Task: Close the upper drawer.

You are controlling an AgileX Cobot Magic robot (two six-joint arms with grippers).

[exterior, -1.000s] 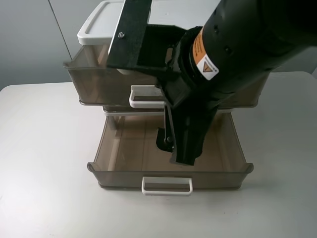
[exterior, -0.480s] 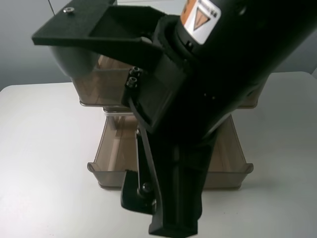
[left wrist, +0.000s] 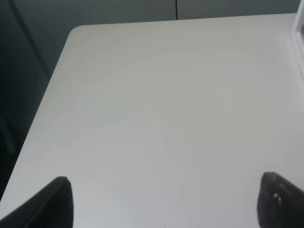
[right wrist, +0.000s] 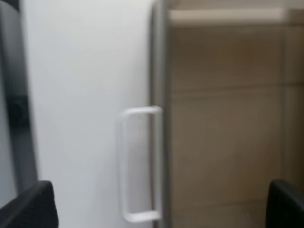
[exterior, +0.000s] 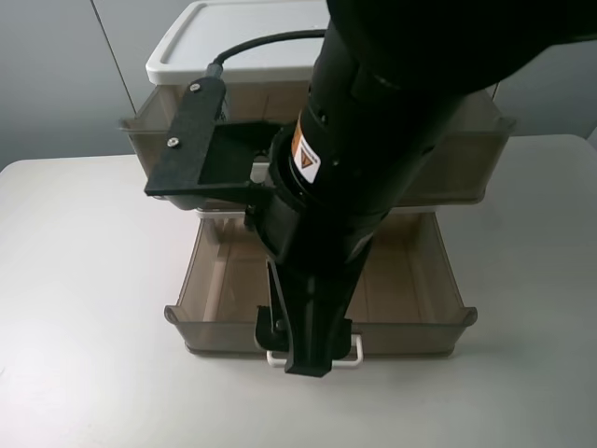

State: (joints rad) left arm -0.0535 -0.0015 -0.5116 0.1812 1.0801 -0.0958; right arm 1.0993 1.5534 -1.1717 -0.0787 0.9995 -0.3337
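The upper drawer [exterior: 154, 159] is smoky-brown and tall-fronted. It stands pulled partway out under the white top [exterior: 233, 37] of the drawer unit, and its handle is hidden behind my right arm. My right gripper [exterior: 295, 350] hangs open and empty over the front edge of a lower drawer [exterior: 410, 308], well in front of and below the upper drawer. The blurred right wrist view shows my open gripper [right wrist: 159, 204] over that lower drawer's white loop handle [right wrist: 140, 164]. My left gripper [left wrist: 166, 204] is open and empty over bare table.
The lower brown drawer is pulled far out toward the table's front, with its handle [exterior: 354, 353] peeking out beside my gripper. The white table [exterior: 84, 280] lies on both sides of the unit. The table's edge and corner [left wrist: 71, 33] show in the left wrist view.
My right arm has swung from above the open lower drawer toward the front. The gripper now hangs over the lower drawer's front handle. The drawers have not moved.
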